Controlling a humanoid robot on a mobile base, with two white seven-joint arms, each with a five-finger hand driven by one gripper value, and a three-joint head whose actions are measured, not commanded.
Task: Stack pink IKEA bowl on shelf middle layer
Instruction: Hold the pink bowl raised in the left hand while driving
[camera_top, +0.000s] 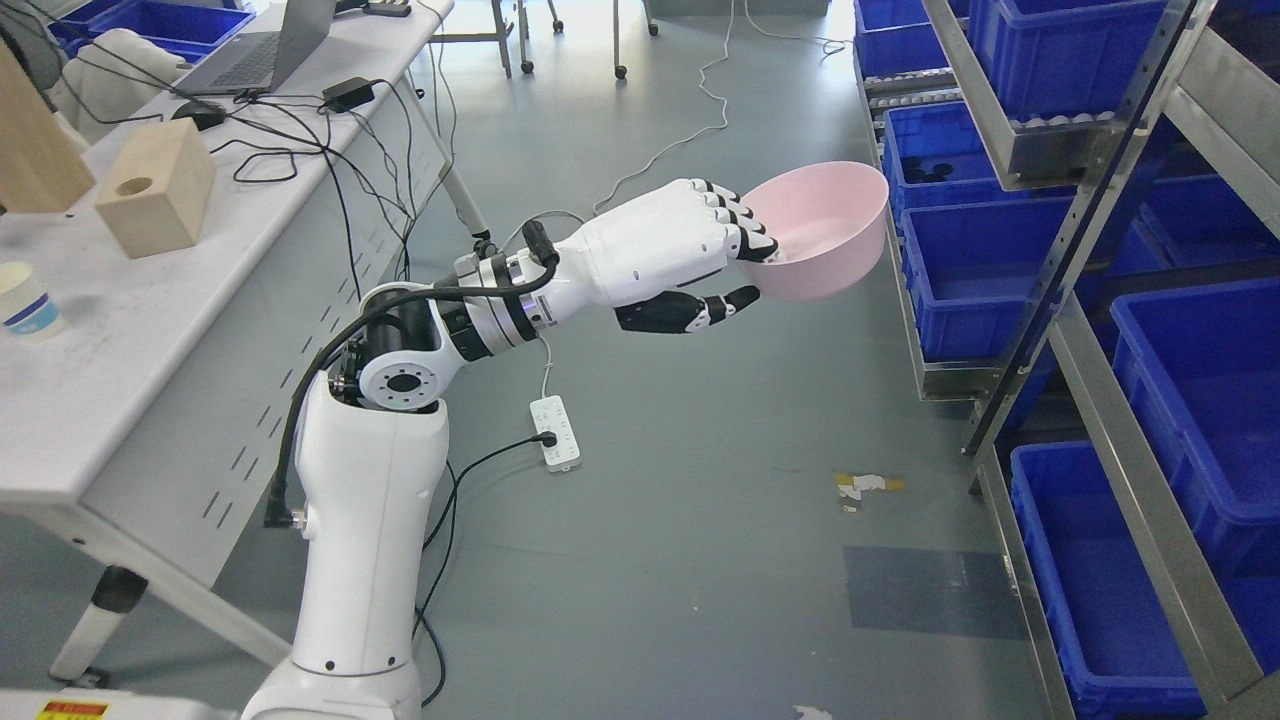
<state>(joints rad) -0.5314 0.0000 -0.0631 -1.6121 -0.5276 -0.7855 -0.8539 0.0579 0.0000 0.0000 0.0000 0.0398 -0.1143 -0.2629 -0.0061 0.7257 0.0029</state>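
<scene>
My left hand (745, 262) reaches out to the right over the floor, shut on the near rim of a pink bowl (830, 232). Four fingers (740, 222) hook inside the rim and the thumb (725, 303) sits under the bowl's outer wall. The bowl is tilted, its opening facing up and toward me, held in the air just left of the metal shelf rack (1075, 230). It hangs level with a blue bin (975, 275) on the rack's middle tier. The right arm does not show.
The rack on the right holds blue bins on several sloped tiers (1200, 370). A white table (120, 330) at left carries wooden blocks (158, 200), a laptop (262, 48) and cables. A power strip (557, 432) and cords lie on the grey floor.
</scene>
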